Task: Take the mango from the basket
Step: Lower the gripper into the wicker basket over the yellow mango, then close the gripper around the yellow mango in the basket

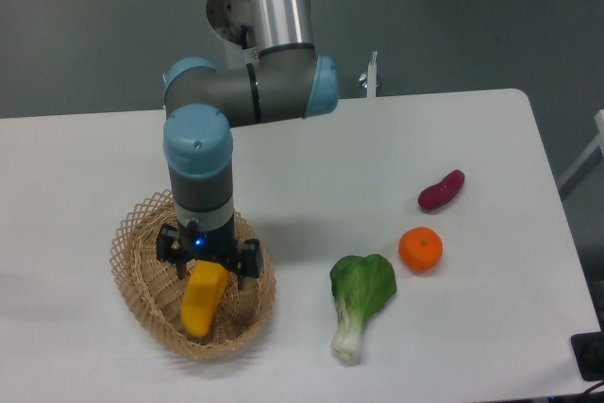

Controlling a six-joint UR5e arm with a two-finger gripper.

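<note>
Above mango [202, 302] in basket [134, 238]: gripper [209, 268], jaws spread.

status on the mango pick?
Tool open, above the mango's upper end. Mango lying in basket, not lifted. Nothing in the way.

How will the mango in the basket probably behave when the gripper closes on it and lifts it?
The mango looks smooth and rounded, so it may slip between the fingers. Its oblong shape suggests it could tilt if gripped near one end, and the gripper sits over its upper end. It looks solid and stiff, so it probably will not bend. The basket should keep it from rolling away.
</note>
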